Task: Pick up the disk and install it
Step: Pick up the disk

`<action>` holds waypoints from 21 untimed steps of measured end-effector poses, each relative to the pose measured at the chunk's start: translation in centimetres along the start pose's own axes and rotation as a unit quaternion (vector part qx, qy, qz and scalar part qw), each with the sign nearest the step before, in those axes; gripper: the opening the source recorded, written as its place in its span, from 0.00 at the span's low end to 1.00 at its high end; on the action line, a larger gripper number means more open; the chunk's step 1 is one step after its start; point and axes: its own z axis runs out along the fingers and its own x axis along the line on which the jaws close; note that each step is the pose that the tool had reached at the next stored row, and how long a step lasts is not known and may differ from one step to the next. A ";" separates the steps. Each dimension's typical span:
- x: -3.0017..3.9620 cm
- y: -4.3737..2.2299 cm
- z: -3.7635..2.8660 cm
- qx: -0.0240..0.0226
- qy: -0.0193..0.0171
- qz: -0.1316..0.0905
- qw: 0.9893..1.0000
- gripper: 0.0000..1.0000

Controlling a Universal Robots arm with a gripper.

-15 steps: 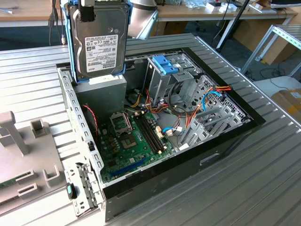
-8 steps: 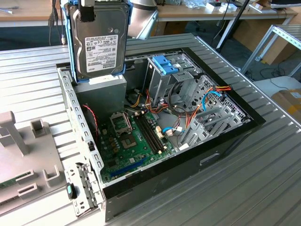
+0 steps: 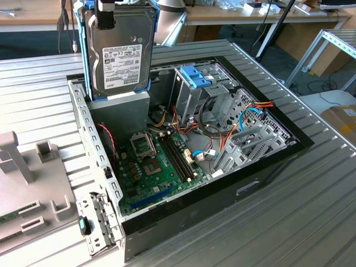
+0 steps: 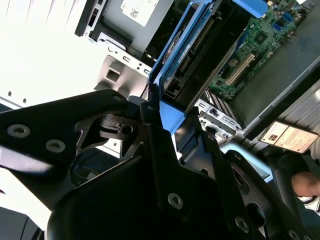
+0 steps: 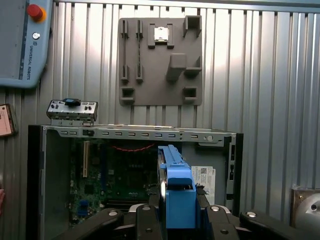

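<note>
The disk hangs upright above the open computer case, grey face and white label toward the exterior camera, with light-blue carrier rails along its sides. My gripper is shut on its top edge. In the first wrist view the disk is seen edge-on, its blue handle between my black fingers. In the second wrist view the blue rail runs away from my gripper toward the case. The disk sits over the grey box in the case's far corner, apart from the drive cage.
The silver drive cage with a fixed blue latch stands at the far side of the case, beside the motherboard and loose cables. A grey fixture plate lies on the ribbed table outside the case. A teach pendant rests nearby.
</note>
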 end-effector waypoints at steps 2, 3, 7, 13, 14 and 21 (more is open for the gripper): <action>0.27 0.01 -0.01 0.000 0.000 0.000 1.000 0.36; 0.36 0.01 -0.01 0.000 0.000 0.000 1.000 0.36; 0.53 0.01 -0.01 0.000 0.000 0.000 1.000 0.36; 0.55 0.01 -0.01 0.000 0.000 0.000 1.000 0.36; 0.56 0.01 -0.01 0.000 0.000 0.000 1.000 0.36; 1.12 0.03 -0.01 0.000 0.000 0.000 1.000 0.36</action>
